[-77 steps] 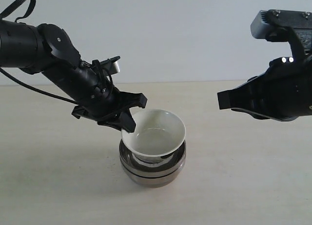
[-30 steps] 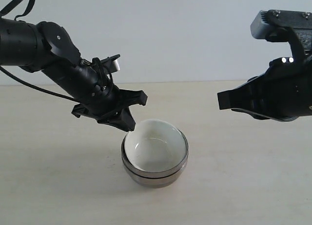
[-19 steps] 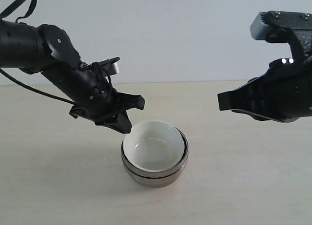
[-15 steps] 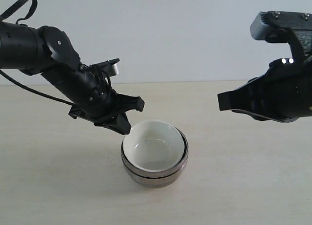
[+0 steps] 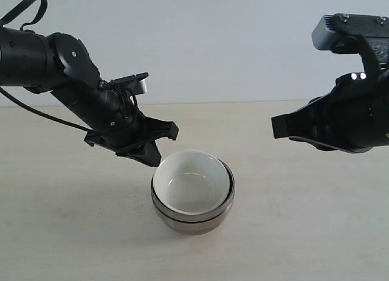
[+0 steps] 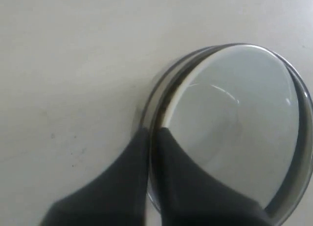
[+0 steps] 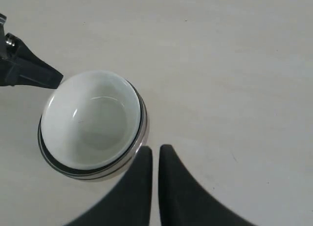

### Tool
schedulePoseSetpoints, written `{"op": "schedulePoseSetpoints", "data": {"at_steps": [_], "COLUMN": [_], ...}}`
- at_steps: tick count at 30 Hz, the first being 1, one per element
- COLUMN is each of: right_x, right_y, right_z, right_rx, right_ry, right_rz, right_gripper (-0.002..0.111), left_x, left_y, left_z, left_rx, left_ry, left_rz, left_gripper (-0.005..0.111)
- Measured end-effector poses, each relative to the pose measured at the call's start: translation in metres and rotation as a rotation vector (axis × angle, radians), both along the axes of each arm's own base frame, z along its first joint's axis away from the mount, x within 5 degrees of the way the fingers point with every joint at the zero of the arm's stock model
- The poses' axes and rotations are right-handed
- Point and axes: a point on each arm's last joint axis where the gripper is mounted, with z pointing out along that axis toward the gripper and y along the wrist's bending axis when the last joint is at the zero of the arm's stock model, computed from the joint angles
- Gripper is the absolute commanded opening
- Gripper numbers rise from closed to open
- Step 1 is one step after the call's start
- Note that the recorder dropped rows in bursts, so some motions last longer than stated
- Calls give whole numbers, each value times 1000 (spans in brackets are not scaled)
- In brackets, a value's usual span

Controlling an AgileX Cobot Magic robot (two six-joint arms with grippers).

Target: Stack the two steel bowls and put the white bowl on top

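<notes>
Exterior view: two steel bowls (image 5: 192, 218) nested on counter (image 5: 304, 232), one white bowl (image 5: 191, 180) seated inside on top; left hand (image 5: 154, 161) clenched, empty, just beside its rim; right hand (image 5: 277, 127) clenched, empty, well apart.

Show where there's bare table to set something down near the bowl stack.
Free: the table right of the stacked steel bowls, below the raised right gripper; also the front-left area and the strip behind the stack. Crowded: the left gripper hovers at the left rim of the white bowl.
</notes>
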Motion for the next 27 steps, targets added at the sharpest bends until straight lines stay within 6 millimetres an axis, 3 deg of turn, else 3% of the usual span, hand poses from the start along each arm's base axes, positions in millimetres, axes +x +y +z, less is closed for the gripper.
{"op": "schedulePoseSetpoints", "data": {"at_steps": [27], "right_x": [0], "right_y": [0], "right_z": [0], "right_rx": [-10], "right_ry": [-4], "right_rz": [9], "right_gripper": [0], "left_x": [5], "left_y": [-1], "left_z": [-11], "left_rx": [22], "left_ry": [-19], "left_rz": [-23], "left_gripper": [4]}}
